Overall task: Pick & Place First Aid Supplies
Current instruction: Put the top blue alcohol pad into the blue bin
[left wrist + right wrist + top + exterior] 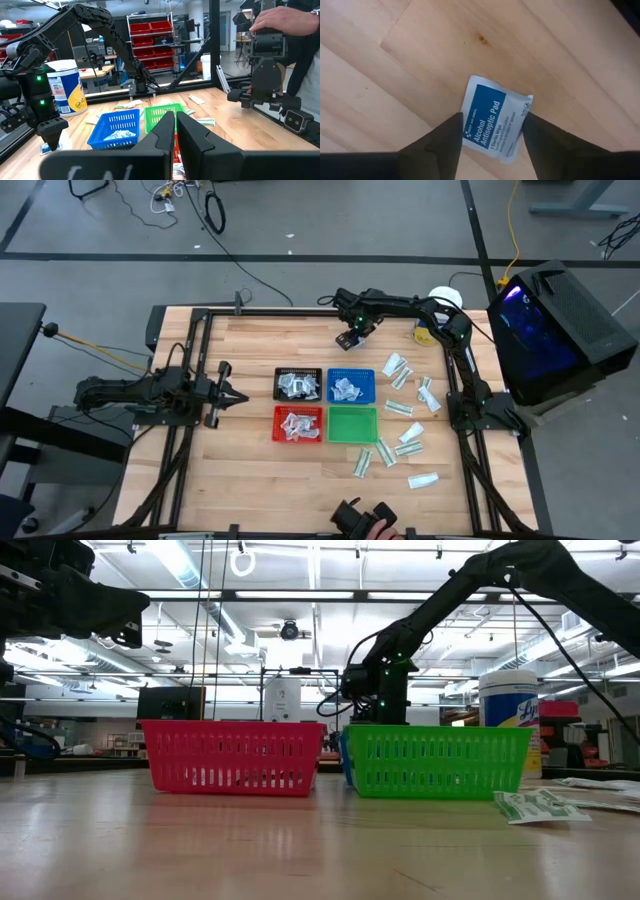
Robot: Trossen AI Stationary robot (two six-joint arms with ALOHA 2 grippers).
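Note:
My right gripper (347, 340) points straight down at the table's far side, beyond the blue tray (351, 385). It is closing on a small white packet (492, 117) with blue print reading "Alcohol Antiseptic Pad". The left wrist view shows the packet (46, 147) under that gripper's tips. Several more white-and-green packets (405, 442) lie flat on the wood on the table's right side. The black (298, 384), blue and red (298, 423) trays hold packets; the green tray (352, 423) looks bare. My left gripper (238, 393) rests shut at the table's left, pointing level. My right gripper has the packet between its two fingers, one at each of the opposite side edges (466, 125). The fingers come from above, pointing down. The packet lies flat on the wood, and its corner (529, 99) by the other finger is slightly bent up.
A big white jar with a yellow label (440, 305) stands at the far right, close to my right arm. A person's hand (280, 20) holds a black device at the table's near edge (365, 525). Bare wood lies between my left gripper and the trays.

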